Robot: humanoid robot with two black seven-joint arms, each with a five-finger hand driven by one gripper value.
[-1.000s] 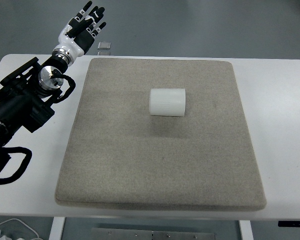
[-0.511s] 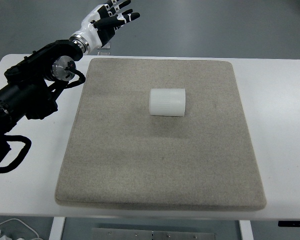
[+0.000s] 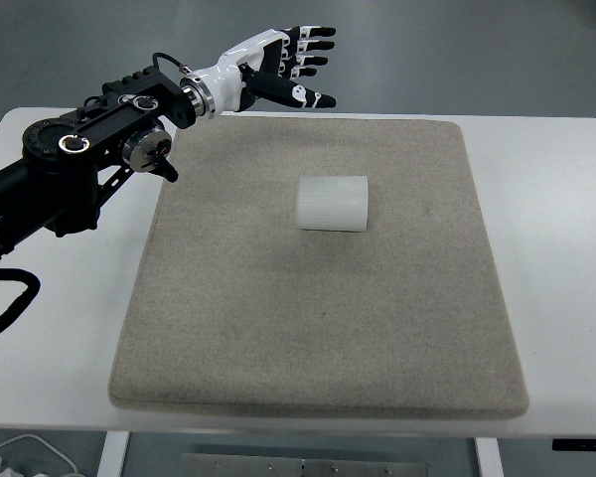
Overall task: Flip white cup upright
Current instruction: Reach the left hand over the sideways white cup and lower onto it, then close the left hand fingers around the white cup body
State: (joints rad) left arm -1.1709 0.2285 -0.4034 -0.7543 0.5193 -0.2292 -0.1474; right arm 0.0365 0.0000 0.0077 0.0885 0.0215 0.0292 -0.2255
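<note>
A white ribbed cup (image 3: 332,203) lies on its side near the middle of the grey felt mat (image 3: 318,328). My left hand (image 3: 296,66) hovers beyond the mat's far edge, up and to the left of the cup, well apart from it. Its fingers are spread and hold nothing. The black left arm (image 3: 74,164) reaches in from the picture's left edge across the white table (image 3: 556,219). No right arm shows.
The mat covers most of the white table, with bare strips of tabletop left and right. Grey floor lies beyond the table's far edge. Cables (image 3: 20,462) hang below the near left corner.
My left arm has swung to the right along the mat's far edge, carrying the hand from the far left corner toward the cup. The cup has not moved.
</note>
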